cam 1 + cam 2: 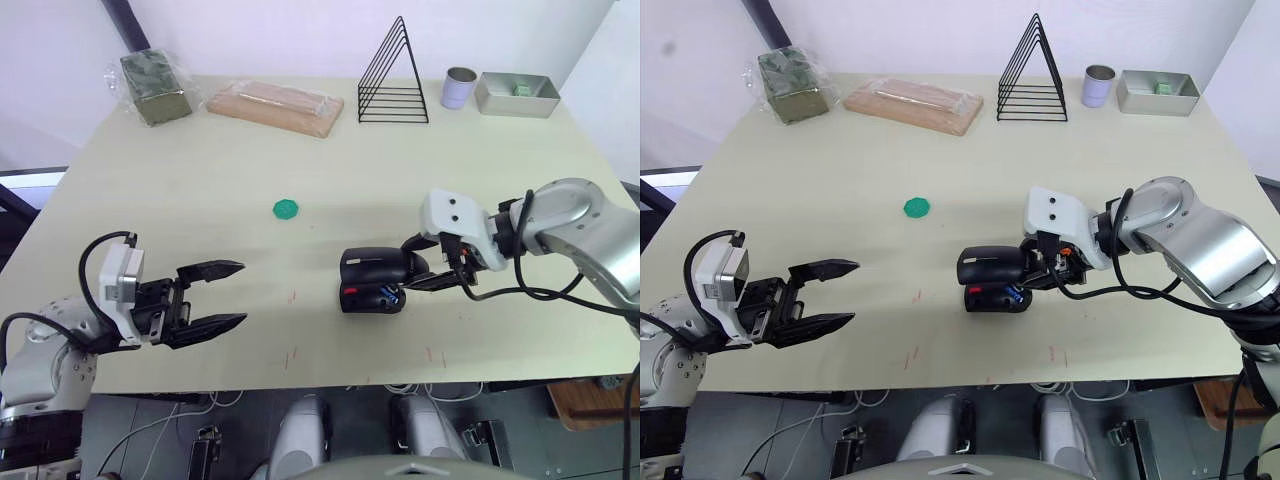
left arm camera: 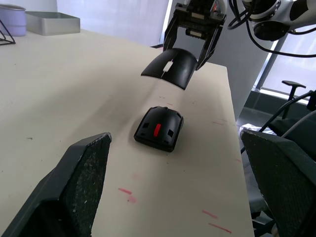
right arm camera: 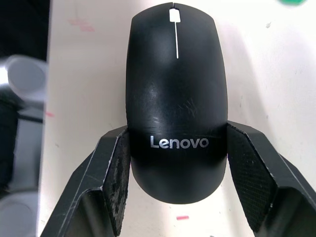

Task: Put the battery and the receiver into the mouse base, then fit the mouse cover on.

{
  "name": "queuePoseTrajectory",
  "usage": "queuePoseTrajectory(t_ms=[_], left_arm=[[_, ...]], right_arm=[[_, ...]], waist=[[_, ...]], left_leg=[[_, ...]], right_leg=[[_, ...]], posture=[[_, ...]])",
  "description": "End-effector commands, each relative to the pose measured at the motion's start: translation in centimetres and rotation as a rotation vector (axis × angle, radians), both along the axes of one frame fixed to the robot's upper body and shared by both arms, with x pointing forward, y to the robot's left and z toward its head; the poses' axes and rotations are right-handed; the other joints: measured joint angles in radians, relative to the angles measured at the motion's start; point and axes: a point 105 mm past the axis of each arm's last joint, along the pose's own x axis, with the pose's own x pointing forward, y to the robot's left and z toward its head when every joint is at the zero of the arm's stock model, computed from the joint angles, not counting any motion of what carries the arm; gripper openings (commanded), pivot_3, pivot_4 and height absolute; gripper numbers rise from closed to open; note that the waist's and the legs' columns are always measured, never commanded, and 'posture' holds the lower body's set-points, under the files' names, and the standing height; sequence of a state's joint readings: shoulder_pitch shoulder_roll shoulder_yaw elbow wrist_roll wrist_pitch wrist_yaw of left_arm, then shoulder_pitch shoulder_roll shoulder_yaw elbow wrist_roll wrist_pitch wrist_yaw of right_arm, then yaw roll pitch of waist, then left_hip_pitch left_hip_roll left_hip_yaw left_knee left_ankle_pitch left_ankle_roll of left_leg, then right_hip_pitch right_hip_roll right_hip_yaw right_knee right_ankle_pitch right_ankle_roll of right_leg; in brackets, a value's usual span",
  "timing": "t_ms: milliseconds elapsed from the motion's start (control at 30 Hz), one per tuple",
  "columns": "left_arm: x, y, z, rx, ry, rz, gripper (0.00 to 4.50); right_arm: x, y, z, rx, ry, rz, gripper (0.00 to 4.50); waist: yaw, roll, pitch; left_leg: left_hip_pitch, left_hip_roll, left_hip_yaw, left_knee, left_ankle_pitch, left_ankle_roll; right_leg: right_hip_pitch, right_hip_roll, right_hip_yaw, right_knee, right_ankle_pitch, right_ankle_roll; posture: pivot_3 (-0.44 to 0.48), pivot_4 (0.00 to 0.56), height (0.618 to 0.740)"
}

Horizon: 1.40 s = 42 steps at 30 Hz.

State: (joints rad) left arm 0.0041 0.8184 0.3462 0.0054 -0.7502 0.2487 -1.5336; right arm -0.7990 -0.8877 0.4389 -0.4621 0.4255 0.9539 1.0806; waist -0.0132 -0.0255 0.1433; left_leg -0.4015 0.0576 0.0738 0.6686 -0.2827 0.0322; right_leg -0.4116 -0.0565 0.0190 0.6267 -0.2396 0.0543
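Gripping the mouse cover [image 3: 176, 103] by its sides, right end effector [image 3: 177, 182].

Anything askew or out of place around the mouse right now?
Only the cover's tilt stands out. The right tool holds the mouse cover tilted above the mouse base, which sits flat on the table. The left tool is open and apart.
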Motion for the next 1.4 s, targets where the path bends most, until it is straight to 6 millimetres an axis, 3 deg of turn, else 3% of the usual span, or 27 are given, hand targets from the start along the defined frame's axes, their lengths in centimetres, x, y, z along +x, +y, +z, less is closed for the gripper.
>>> queuePoseTrajectory(t_ms=[33,500,1400], left_arm=[[-0.4,0.3,0.6,0.014,-0.038,-0.031,4.5],[-0.7,0.3,0.4,0.002,-0.025,-0.034,4.5],[-1.1,-0.1,0.5,0.0,-0.027,-0.02,4.5]], right_arm=[[0.1,0.3,-0.9,-0.018,-0.022,0.011,2.47],[0.4,0.4,-3.7,-0.063,-0.001,0.017,2.47],[1.1,1.3,-5.0,-0.087,0.012,0.044,2.47]], waist=[[0.0,0.0,0.0],[0.0,0.0,0.0],[0.002,0.0,0.0]], left_leg=[[0.0,0.0,0.0,0.0,0.0,0.0],[0.0,0.0,0.001,0.001,0.0,0.0],[0.0,0.0,0.001,0.002,0.0,0.0]], right_leg=[[0.0,0.0,0.0,0.0,0.0,0.0],[0.0,0.0,0.0,0.001,0.0,0.0],[0.0,0.001,0.0,0.003,0.0,0.0]], posture=[[0.0,0.15,0.74],[0.0,0.15,0.74],[0.0,0.15,0.74]])
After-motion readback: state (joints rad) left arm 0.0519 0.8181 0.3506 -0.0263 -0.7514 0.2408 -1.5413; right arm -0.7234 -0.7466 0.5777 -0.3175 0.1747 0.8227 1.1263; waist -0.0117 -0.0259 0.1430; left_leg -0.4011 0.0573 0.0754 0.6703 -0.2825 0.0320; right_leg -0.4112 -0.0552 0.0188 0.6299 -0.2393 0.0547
